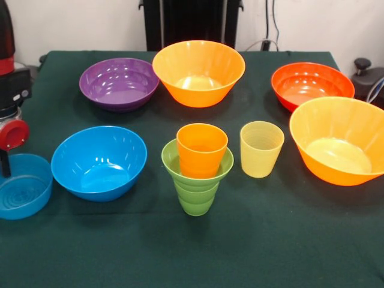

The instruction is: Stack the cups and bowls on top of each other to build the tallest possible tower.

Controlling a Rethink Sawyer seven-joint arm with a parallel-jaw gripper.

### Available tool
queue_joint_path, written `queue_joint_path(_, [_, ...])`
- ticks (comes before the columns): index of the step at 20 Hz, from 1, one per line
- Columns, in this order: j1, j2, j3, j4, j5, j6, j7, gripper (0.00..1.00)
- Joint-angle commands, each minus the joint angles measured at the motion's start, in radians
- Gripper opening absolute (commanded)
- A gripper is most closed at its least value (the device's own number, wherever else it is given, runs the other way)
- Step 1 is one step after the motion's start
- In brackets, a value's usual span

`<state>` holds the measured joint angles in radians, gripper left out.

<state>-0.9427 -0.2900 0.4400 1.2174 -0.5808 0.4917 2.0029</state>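
The tower stands at the front middle: a green ribbed cup (195, 197) at the bottom and an orange cup (201, 149) upright in it. A pale yellow cup (261, 149) stands just right of it. My gripper (5, 168) hangs at the far left edge, reaching down at the rim of the small translucent blue bowl (23, 187). Most of the gripper is cut off by the picture's edge. The medium blue bowl (99, 161) sits between that bowl and the tower.
A purple bowl (119, 83), a big orange bowl (198, 72) and a red-orange bowl (312, 85) line the far side of the green cloth (192, 252). A second big orange bowl (342, 139) sits at the right edge.
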Motion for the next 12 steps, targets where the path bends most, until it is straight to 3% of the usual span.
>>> queue_joint_path(1, [0.063,-0.002,-0.037,0.049,-0.073,0.080,-0.153,0.00])
queue_joint_path(12, [0.093,-0.103,-0.024,0.116,-0.022,0.128,-0.124,0.00])
